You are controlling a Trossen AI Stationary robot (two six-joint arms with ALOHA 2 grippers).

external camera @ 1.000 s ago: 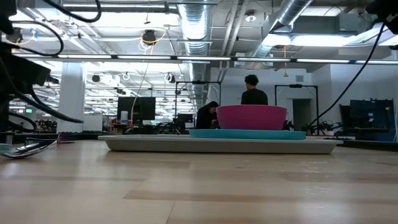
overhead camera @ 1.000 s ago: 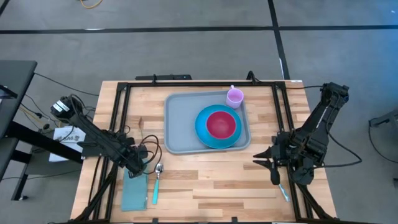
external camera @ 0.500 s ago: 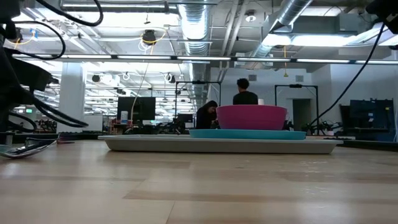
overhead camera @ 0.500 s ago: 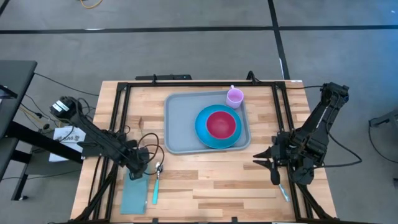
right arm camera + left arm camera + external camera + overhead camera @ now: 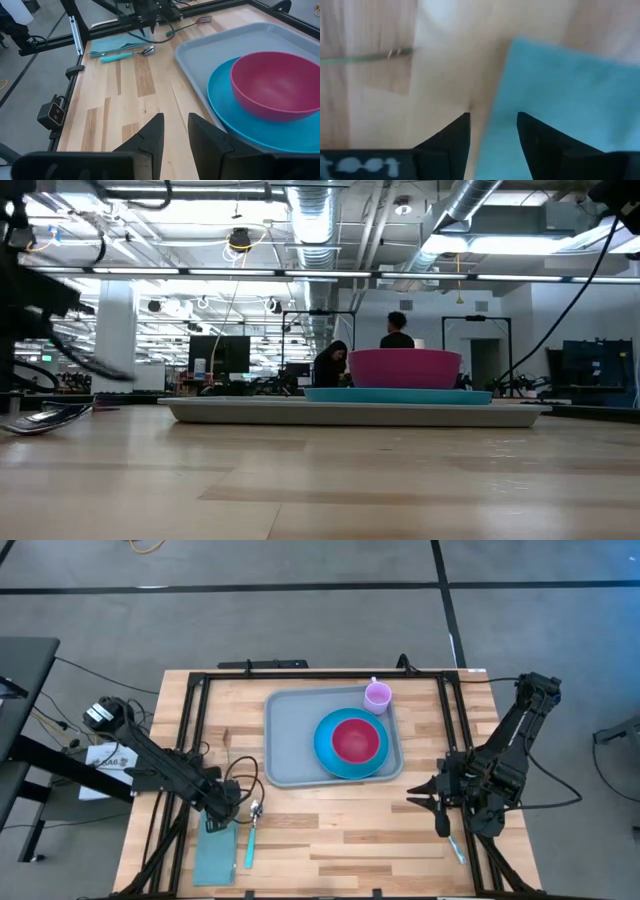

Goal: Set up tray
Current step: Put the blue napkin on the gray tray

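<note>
The grey-blue tray lies at the table's far middle. On it sits a round blue plate with a pink bowl, and a purple cup stands at its far right corner. A teal napkin lies flat at the near left, with a teal-handled spoon beside it. My left gripper is open above the napkin's far edge, one finger over the wood and one over the cloth. My right gripper is open and empty to the right of the tray.
A teal-handled fork lies on the wood to the left of the tray, also in the left wrist view. Black frame rails run along the table's sides. Bare wood stretches near the front edge. People stand in the room beyond.
My left gripper has gone a little toward the table's near edge, at the napkin's far end.
</note>
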